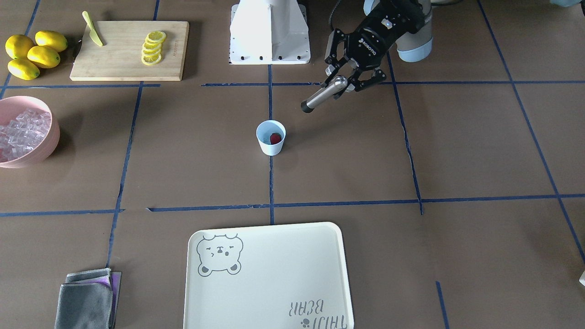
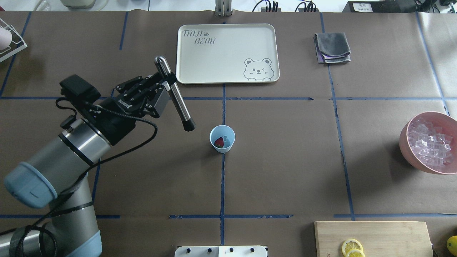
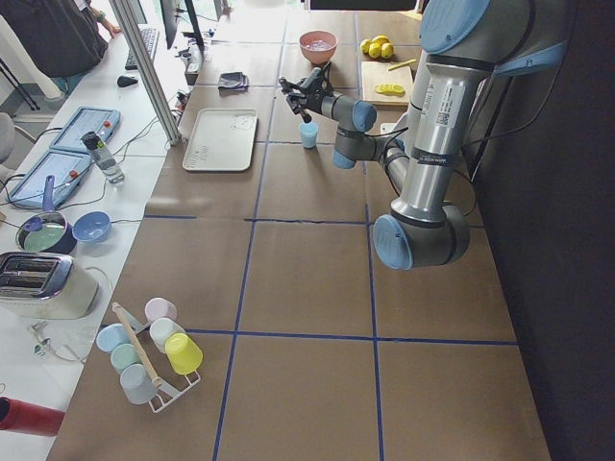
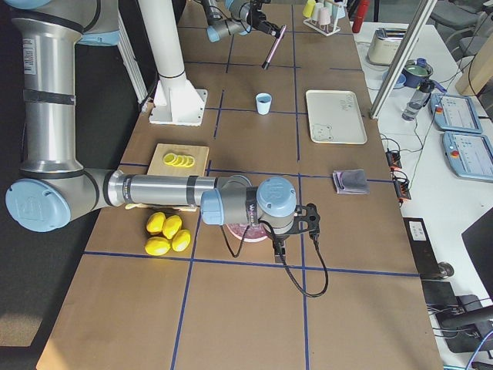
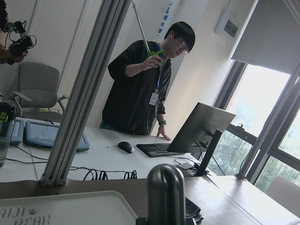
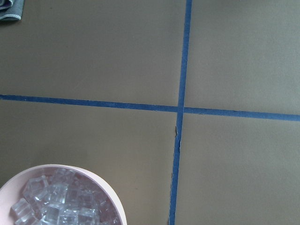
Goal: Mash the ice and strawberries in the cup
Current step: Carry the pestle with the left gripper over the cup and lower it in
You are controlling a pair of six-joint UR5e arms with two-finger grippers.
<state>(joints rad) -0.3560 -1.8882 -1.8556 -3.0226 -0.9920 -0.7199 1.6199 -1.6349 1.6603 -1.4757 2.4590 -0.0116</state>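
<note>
Cup (image 1: 270, 147) 1 | strawberry (image 1: 275, 138) 1 inside | lemons (image 1: 43, 56) 4 | left claw (image 1: 340, 85) grips muddler (image 1: 320, 96)

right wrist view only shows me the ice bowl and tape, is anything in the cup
Observer: Yes, one red strawberry lies inside the cup. I cannot tell whether ice is in with it.
Operator: where's the masher
Observer: The left gripper is shut on the metal muddler, which it holds tilted in the air. Its black tip is beside the cup, not in it.
Operator: and my right gripper
Observer: The right gripper points down at the edge of the pink bowl, and it is open.
</note>
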